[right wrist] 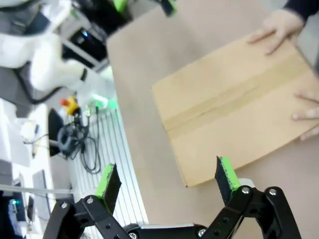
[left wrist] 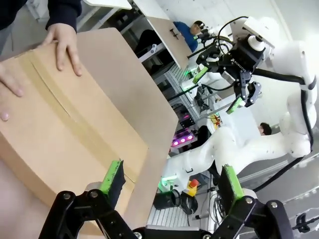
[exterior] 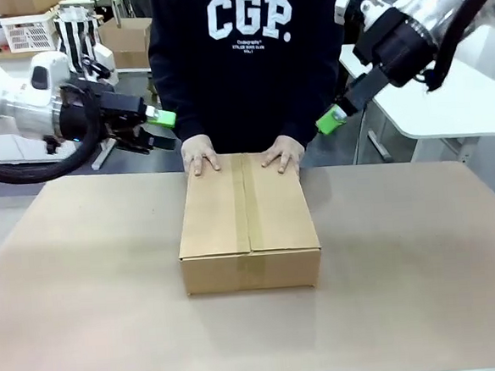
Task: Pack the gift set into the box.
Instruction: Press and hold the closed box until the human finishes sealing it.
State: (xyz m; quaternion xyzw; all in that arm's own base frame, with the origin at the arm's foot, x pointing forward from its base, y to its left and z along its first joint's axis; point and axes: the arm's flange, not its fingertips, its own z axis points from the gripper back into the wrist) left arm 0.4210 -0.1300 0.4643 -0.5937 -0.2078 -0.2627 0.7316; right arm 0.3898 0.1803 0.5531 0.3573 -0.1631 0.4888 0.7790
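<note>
**A:** Two claws, and neither is touching anything?

**B:** Correct. The left claw (left wrist: 172, 178) hangs raised near the far edge of the tabletop (exterior: 85, 290), off to the person's side. Its fingers are spread wide with nothing between them. The right claw (right wrist: 167, 178) hangs raised toward the far right, likewise spread and empty.

**A:** And the box?

**B:** The box (exterior: 248, 211) lies flat mid-tabletop, with one short end close to the far edge. Its top flaps are folded down and meet along a centre seam (exterior: 245, 198).

**A:** Why are the person's hands on it?

**B:** One hand (exterior: 200, 156) and the other hand (exterior: 282, 155) press flat on the far end of the top, either side of the seam. I judge that's to keep the flaps down.

**A:** So where's the gift set?

**B:** Inside, I'd judge, under those shut flaps. A paler band follows the seam, possibly tape, though the view is too coarse to say.

**A:** Why are the arms held so high?

**B:** Most likely to leave the person room to work.
</note>
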